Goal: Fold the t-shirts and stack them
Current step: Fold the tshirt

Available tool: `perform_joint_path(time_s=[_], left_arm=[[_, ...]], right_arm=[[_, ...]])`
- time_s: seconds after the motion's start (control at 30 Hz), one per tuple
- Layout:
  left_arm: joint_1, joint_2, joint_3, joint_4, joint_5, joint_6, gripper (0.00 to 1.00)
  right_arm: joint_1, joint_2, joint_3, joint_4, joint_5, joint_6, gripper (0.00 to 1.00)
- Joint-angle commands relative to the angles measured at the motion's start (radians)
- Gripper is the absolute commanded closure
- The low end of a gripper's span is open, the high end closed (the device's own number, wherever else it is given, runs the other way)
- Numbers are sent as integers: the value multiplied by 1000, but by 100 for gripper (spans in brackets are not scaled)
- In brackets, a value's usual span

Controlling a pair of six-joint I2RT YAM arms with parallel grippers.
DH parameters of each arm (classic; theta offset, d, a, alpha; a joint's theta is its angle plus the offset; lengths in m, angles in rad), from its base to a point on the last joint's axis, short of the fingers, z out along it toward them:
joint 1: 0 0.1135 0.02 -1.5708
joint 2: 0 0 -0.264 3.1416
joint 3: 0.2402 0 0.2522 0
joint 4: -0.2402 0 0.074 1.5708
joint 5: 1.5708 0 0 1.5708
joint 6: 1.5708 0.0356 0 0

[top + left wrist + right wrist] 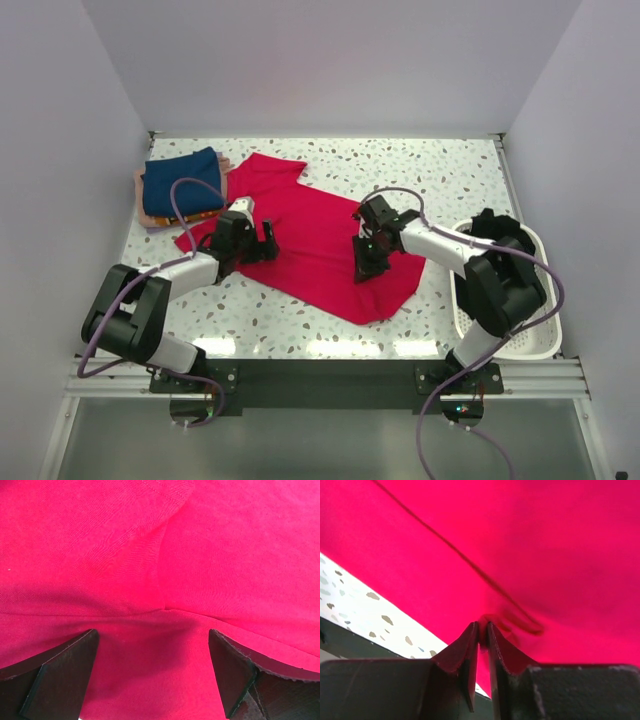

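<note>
Tees, counted: one crimson t-shirt [320,240] spread mid-table, and one navy tee [180,180] folded on one pale pink tee [150,215] at the far left. Black cloth [500,235] heaped in the white basket [545,340] can't be counted. My left gripper [152,670] hangs low over the crimson shirt's left side, jaws wide, holding nothing. My right gripper [482,630] points down, jaws almost closed on a pucker of crimson cloth.

Plain pale walls [330,60], speckled white table [450,180]

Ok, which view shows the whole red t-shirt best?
Top external: the red t-shirt lies spread on the table, nearly its whole outline visible. Both wrist views show mostly close-up red cloth.
</note>
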Motion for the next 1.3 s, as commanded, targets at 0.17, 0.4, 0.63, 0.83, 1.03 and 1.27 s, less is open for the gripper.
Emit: perform_joint_path(time_s=[0.17,0.4,0.63,0.83,1.03,1.27], left_arm=[[-4,52,-29,-44,-8,8,3],[-4,43,-38,-52,-33,14,3],[-4,52,-40,-44,-30,14,3],[-4,49,-43,-47,-25,15,3],[-4,54,-43,-46,-27,15,3],[-4,54,-43,-46,-28,15,3]], right_arm=[[58,-49,69,-28,24,17,50],[34,-265,-9,-138,222,40,28],[-139,-424,-156,-138,233,47,32],[-155,-365,-200,-103,285,51,35],[-156,-342,-225,-95,241,50,39],[-156,-344,-305,-15,128,73,42]])
